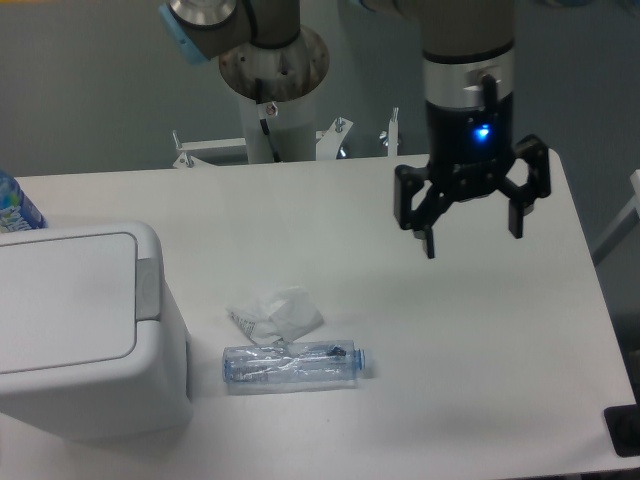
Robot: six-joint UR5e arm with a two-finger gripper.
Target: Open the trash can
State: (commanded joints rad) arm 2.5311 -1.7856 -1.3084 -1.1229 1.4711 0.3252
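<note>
Nearest me, trash can (80,340) lid shut. Tool (470,225) hangs open, well apart; I'd press the grey tab (148,290) squarely.

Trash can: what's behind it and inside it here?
Behind the trash can, at the far left edge, part of a blue-labelled bottle shows; the rest is cut off. The lid is closed, so the inside is hidden.

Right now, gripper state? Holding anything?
Gripper: open, holding nothing, hanging above the table, well right of the trash can.
</note>
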